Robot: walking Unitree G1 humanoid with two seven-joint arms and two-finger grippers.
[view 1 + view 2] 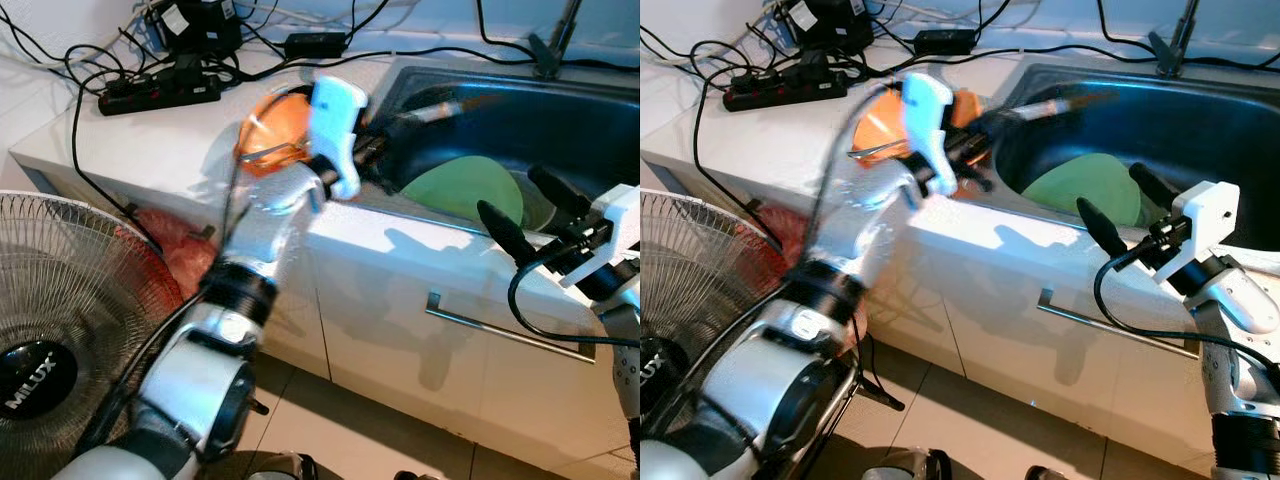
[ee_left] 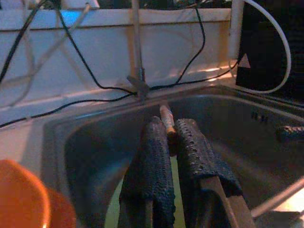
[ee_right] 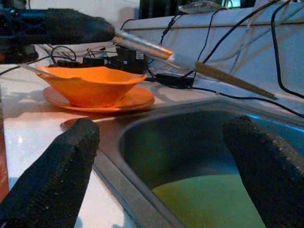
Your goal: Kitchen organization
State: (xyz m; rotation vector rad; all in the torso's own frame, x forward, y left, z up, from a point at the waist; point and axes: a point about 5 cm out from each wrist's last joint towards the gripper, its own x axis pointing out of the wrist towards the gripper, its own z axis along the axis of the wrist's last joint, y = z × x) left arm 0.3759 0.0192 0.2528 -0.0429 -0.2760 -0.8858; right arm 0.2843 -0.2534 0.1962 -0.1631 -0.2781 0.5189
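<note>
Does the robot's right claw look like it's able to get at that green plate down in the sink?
Probably yes. The right gripper hangs open at the sink's front edge, with the green plate just beyond and nothing between. The left gripper holds a utensil farther over.

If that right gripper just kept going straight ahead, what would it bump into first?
Probably the left gripper's utensil or the orange bowl. The right gripper is open and points over the sink's front edge, toward the basin; depth is hard to judge.

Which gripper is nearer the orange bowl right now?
Left. The left gripper is right beside the orange bowl, holding a utensil over the sink. The right gripper hangs open across the sink's front edge.
</note>
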